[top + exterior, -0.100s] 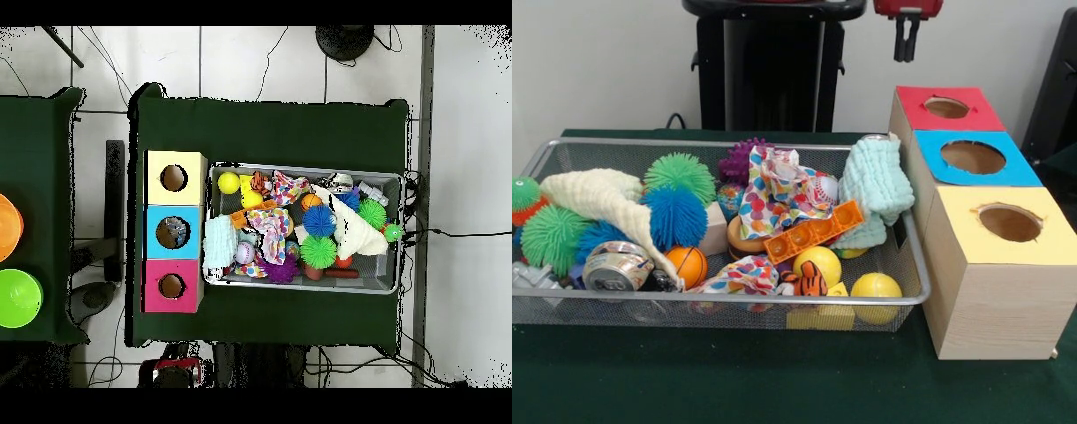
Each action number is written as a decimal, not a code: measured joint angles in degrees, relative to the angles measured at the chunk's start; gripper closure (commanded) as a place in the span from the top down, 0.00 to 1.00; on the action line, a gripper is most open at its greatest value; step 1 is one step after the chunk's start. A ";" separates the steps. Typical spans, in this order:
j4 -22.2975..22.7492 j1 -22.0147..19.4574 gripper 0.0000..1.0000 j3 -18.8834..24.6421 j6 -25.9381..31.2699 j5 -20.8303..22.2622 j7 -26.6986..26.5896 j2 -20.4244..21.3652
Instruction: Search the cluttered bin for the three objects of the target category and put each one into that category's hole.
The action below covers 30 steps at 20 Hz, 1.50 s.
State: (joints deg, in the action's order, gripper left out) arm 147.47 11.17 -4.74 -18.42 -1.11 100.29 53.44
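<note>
Dark green desk below a pale wall. Held a wire mesh bin heaped with clutter, and just beside it a row of three wooden boxes topped yellow, blue and red, each cut with a round hole.

Largest in the bin: a cream towel and a mint cloth, draped over smaller things. Then spiky balls, one of them blue, a can, and two yellow balls at the front.

Hung behind the red box, well clear of everything: the gripper. Touched nothing and carried nothing; its fingers were closed.

Probably at the search step, nothing yet picked. Best begun with an exposed, unburied piece, approached straight down, with the cloths shifted aside only where needed.
</note>
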 measured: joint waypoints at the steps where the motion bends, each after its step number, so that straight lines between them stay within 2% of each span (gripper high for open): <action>1: -0.04 -0.02 0.00 0.00 0.47 -0.11 0.00 0.94; 5: -0.01 -1.36 0.00 0.20 3.74 -0.07 0.00 4.64; 8: 0.14 -5.26 0.00 1.40 8.18 0.38 0.00 9.47; 9: 0.23 -6.73 0.00 2.00 9.37 0.55 0.00 10.87; 10: 0.47 -10.10 0.00 3.46 11.92 0.82 0.00 13.81; 12: 0.63 -13.23 0.00 4.92 14.18 0.84 0.00 16.39; 14: 0.65 -18.66 0.00 7.71 18.63 0.85 0.00 20.90; 18: 0.66 -23.25 0.00 11.19 22.60 0.87 0.00 24.48; 22: 0.63 -26.78 0.00 14.34 23.54 1.65 0.00 26.06; 24: 0.44 -27.54 0.00 14.29 22.70 3.80 0.00 25.43; 26: 0.14 -27.99 0.00 13.41 19.71 7.77 0.00 23.31; 30: 0.15 -31.69 0.00 14.12 14.52 13.66 0.00 20.39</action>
State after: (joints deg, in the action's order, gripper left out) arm 147.62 -20.51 9.38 -3.90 12.55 100.29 73.83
